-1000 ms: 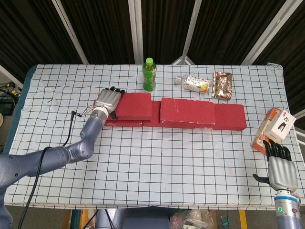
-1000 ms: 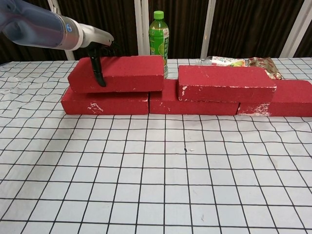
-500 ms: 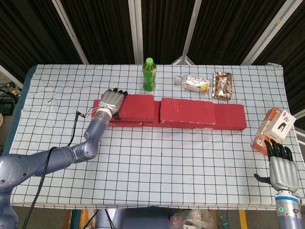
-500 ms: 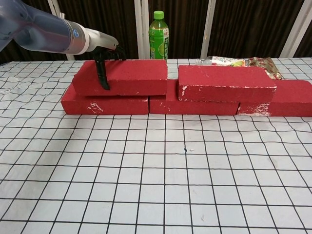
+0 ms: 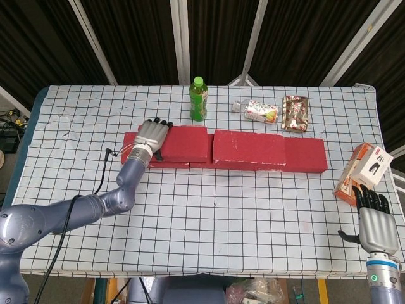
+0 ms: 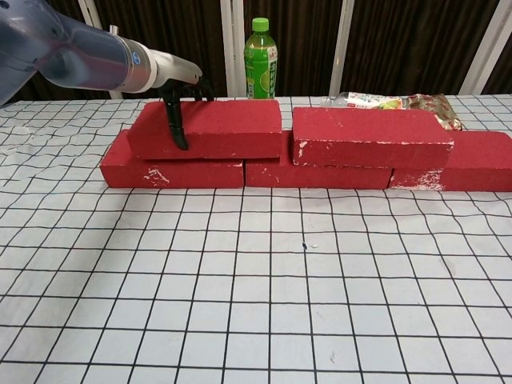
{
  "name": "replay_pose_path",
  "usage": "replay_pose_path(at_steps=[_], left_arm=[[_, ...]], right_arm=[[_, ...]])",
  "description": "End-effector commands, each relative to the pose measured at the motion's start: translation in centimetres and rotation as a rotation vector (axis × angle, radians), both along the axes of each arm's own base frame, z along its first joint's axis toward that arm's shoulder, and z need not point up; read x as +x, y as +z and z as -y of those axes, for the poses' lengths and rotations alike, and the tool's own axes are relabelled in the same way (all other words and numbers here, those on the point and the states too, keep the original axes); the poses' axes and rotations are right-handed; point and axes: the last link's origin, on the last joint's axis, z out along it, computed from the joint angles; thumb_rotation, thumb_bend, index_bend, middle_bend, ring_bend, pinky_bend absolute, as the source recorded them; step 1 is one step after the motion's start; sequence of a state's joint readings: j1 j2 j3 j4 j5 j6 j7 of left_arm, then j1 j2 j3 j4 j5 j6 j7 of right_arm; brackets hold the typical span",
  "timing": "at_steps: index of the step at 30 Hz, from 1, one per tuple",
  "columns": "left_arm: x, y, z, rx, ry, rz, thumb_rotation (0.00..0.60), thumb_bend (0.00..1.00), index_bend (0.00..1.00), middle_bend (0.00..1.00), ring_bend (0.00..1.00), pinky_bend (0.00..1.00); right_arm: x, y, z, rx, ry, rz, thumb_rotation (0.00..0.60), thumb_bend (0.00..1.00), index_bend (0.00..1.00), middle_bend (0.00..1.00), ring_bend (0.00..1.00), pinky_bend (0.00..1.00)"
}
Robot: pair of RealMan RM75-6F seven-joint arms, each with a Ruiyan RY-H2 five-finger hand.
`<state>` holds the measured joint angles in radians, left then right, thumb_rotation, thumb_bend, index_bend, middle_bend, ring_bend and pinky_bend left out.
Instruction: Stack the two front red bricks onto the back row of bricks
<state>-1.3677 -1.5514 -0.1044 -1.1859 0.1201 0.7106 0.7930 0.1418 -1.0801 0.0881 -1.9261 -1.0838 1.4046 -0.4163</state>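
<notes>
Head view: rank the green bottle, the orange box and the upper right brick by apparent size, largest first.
1. Upper right brick, clearly the largest.
2 and 3. Orange box and green bottle look close in size; the box sits nearer the camera, so their order is unsure.

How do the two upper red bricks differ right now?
The left upper brick has the left hand resting on its left end, thumb down the front face; the right upper brick is untouched. The left upper brick looks clean in front, while the right upper brick shows white scuffs. Both are red, lie flat and sit on the lower row.
</notes>
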Motion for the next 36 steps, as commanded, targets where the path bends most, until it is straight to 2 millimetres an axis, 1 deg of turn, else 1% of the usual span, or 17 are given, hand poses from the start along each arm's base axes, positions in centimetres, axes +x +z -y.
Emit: replay_pose_path(at_steps=[1,12,18,36], left_arm=[[0.1,-0.1,0.0,0.000,0.001,0.000,0.600,0.06,0.22,0.14,0.09,0.24],[0.6,-0.4,0.1,0.000,0.002,-0.005,0.600,0.06,0.22,0.14,0.09,0.24],[0.5,-0.6,0.0,0.003,0.008,-0.008,0.600,0.03,0.22,0.14,0.09,0.24],[0.6,-1.4,0.1,-0.006,-0.003,-0.016,0.600,0.03,0.20,0.13,0.09,0.24]], right_arm=[[0.0,0.0,0.0,0.000,0.000,0.000,0.600,0.13,0.02,0.00,0.00,0.00],[-0.1,0.1,0.0,-0.002,-0.001,-0.003,0.600,0.13,0.02,0.00,0.00,0.00],[-0.2,0.1,0.0,-0.004,-0.001,-0.004,0.600,0.13,0.02,0.00,0.00,0.00],[-0.2,0.2,0.0,-0.003,-0.007,-0.003,0.600,0.13,0.02,0.00,0.00,0.00]])
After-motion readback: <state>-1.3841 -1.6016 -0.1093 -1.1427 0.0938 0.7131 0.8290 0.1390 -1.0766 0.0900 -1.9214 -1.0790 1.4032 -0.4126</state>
